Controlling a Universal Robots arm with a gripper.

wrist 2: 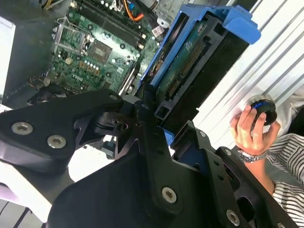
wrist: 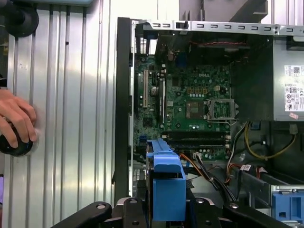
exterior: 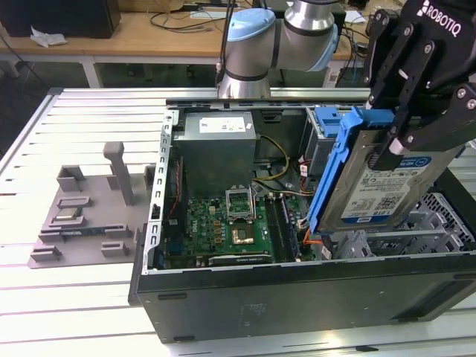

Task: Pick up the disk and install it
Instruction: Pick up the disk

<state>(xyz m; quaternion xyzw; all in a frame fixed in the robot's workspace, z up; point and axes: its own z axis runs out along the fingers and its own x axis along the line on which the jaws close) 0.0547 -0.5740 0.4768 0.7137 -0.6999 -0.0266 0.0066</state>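
Gripper (exterior: 398, 137) clamps the disk (exterior: 375, 186), tilted on edge over the open case (exterior: 297, 297) at 3 o'clock of the motherboard (exterior: 223, 223) in the exterior view; that tilt could jam it or snag the cables (exterior: 311, 239).

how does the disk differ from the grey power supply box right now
The disk is gripped by the pincer and tilted on edge over the open computer case; the power supply box sits mounted inside that case. The disk is thin and framed by a blue bracket; the power supply box is bulky, with no frame. Both are grey metal and carry a printed label.
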